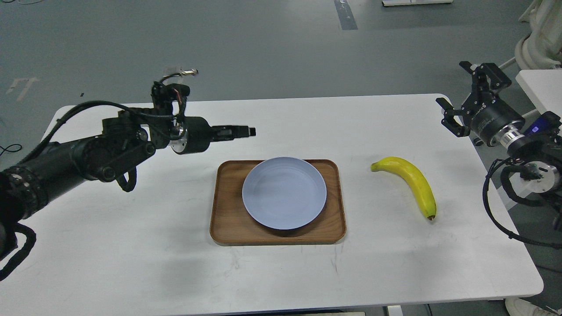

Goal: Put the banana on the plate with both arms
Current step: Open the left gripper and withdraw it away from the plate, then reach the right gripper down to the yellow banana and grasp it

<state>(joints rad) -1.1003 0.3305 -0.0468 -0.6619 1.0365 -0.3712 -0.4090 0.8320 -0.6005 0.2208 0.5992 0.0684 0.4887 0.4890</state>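
The pale blue plate (284,193) lies flat in a brown wooden tray (226,210) at the table's middle. The yellow banana (413,181) lies on the table right of the tray, dark tip toward the front. My left gripper (246,131) hangs in the air above and behind the tray's left rear corner, apart from the plate; it is seen side-on as one thin bar. My right gripper (452,84) is open and empty, raised above the table's far right edge, behind and right of the banana.
The white table (131,245) carries only the tray, plate and banana. A white stand (540,83) is beyond the right edge, behind my right arm. Grey floor lies behind the table.
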